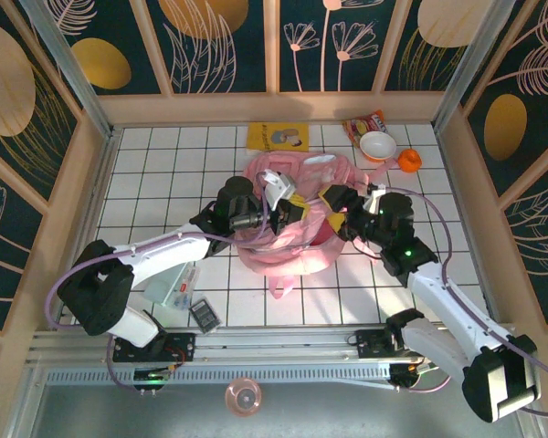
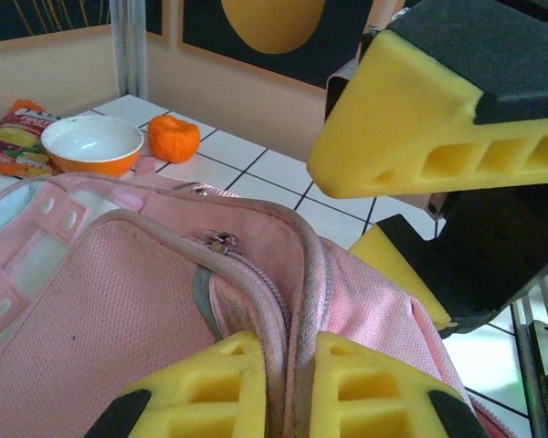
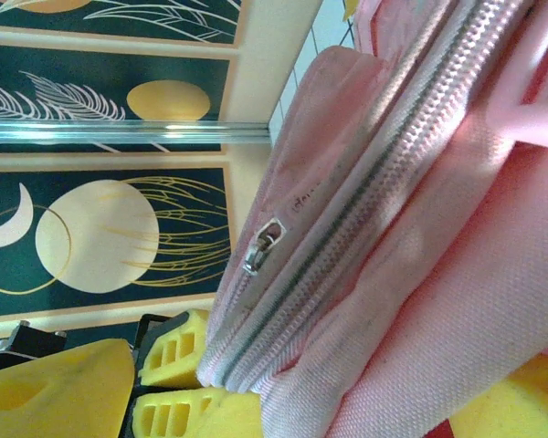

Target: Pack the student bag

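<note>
The left gripper (image 2: 290, 354) has its two yellow fingers pressed together on the piped zip rim of the student bag (image 2: 119, 301), with one metal zip pull (image 2: 221, 242) sitting just beyond them. Facing it from the other side, the right gripper (image 2: 347, 212) has its jaws standing wide apart: the upper finger hangs clear above the pink fabric, the lower one lies against the bag's side, and the rim runs between them. There are two arms, and from where I stand both slant inward from the near edge. The left arm stretches low across from the near-left corner and the right arm angles up from the near right, so their wrists nearly meet over the one bag. The bag lies slumped in the middle of the white-tiled worktop (image 1: 164, 173). Past it, toward the far right corner, are one white-and-orange bowl (image 2: 91, 164), one orange (image 2: 173, 137) beside it, and one snack packet (image 2: 9, 137) touching the bowl's other side. One yellow book (image 1: 277, 137) lies at the far wall. Near the left arm lies one dark calculator (image 1: 205, 316), and one pink round thing (image 1: 244, 397) lies on the metal ledge in front.
</note>
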You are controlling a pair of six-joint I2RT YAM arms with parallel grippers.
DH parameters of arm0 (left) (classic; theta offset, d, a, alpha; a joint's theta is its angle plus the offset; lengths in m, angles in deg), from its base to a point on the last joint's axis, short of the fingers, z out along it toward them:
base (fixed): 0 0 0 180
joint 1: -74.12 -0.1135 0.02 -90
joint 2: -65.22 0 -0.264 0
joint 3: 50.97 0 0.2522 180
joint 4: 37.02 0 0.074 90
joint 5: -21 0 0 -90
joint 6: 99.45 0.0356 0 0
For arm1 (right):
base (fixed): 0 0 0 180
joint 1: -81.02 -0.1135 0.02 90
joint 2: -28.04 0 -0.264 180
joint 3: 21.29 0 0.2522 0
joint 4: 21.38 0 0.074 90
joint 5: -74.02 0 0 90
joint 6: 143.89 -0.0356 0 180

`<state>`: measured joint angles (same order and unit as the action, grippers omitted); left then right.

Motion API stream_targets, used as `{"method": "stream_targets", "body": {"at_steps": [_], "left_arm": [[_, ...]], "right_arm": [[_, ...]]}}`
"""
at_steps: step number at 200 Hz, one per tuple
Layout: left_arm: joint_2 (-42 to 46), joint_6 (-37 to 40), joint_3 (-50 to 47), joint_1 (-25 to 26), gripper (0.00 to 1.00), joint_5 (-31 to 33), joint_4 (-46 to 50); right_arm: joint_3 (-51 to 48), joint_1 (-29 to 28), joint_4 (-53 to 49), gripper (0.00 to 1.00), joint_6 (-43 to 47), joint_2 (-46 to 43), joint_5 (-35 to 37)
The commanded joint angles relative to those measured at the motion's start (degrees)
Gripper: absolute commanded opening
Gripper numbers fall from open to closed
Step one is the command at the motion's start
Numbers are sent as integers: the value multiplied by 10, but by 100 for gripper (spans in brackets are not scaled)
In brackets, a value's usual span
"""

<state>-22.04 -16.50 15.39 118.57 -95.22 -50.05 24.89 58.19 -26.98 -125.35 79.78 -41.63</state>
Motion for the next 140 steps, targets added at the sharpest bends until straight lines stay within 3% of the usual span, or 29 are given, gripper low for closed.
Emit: {"method": "stream_targets", "body": {"at_steps": [1, 16, 22, 36, 47, 74, 115, 140], "left_arm": [[38, 12, 6, 1, 0, -49, -87], [34, 12, 11, 2, 0, -59, -81], [33, 12, 15, 1, 0, -56, -72], [35, 11, 23, 1, 11, -37, -45], [44, 13, 28, 1, 23, -25, -14], [85, -5, 48, 2, 35, -19, 117], [193, -26, 1, 29, 44, 54, 302], [238, -74, -32, 55, 45, 85, 345]], "right_arm": [[-12, -13, 31, 82, -25, 6, 18], [-17, -19, 45, 64, -33, 12, 25], [-18, -20, 54, 51, -36, 14, 26], [-17, -25, 68, 27, -40, 20, 36], [-13, -35, 69, 18, -37, 23, 48], [-12, -59, 88, 0, -37, 26, 85], [-1, -96, 98, 0, -43, 33, 135], [10, -111, 91, 0, -46, 37, 152]]}}
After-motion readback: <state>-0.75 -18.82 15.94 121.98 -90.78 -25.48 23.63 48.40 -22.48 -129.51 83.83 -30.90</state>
